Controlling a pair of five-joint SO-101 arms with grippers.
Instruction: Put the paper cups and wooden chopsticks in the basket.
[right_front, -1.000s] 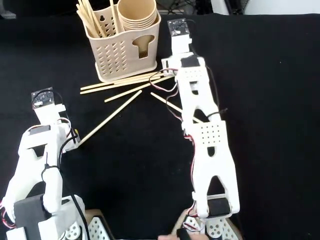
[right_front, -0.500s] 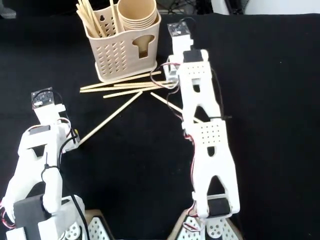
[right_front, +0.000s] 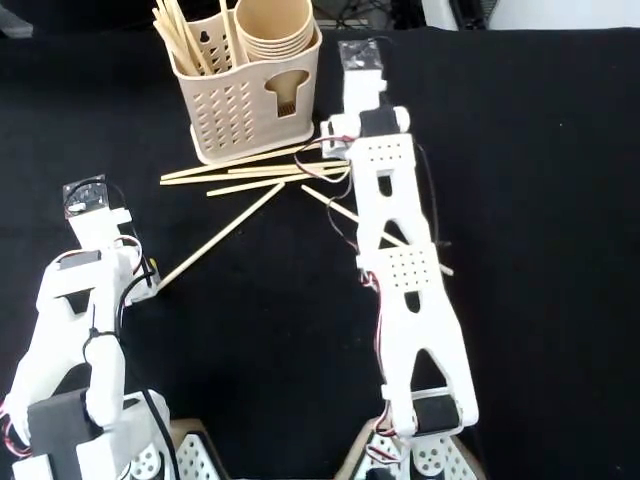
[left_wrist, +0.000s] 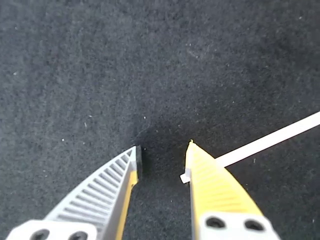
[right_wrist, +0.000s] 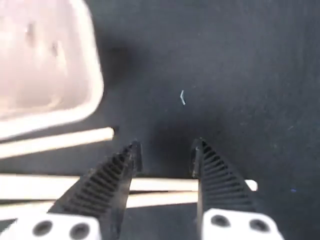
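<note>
The beige basket (right_front: 250, 100) stands at the table's far middle, holding a stack of paper cups (right_front: 272, 28) and several wooden chopsticks (right_front: 182, 38). More chopsticks (right_front: 250, 175) lie flat just in front of it. My right gripper (right_wrist: 165, 152) (right_front: 338, 158) is open, low over their ends (right_wrist: 160, 185), beside the basket's corner (right_wrist: 50, 75). One chopstick (right_front: 220, 233) lies diagonally toward my left gripper (right_front: 148, 280). In the left wrist view that gripper (left_wrist: 162, 155) is open over bare cloth, the chopstick's tip (left_wrist: 280, 132) beside its yellow finger (left_wrist: 210, 185). Another chopstick (right_front: 340, 210) runs under the right arm.
Black cloth (right_front: 540, 200) covers the whole table. The two arm bases (right_front: 420, 440) sit at the near edge. Open cloth lies to the right of the right arm and between the arms.
The right arm has shifted slightly near the basket, and the loose chopsticks in front of it have been nudged to lie flatter. The left arm has not moved.
</note>
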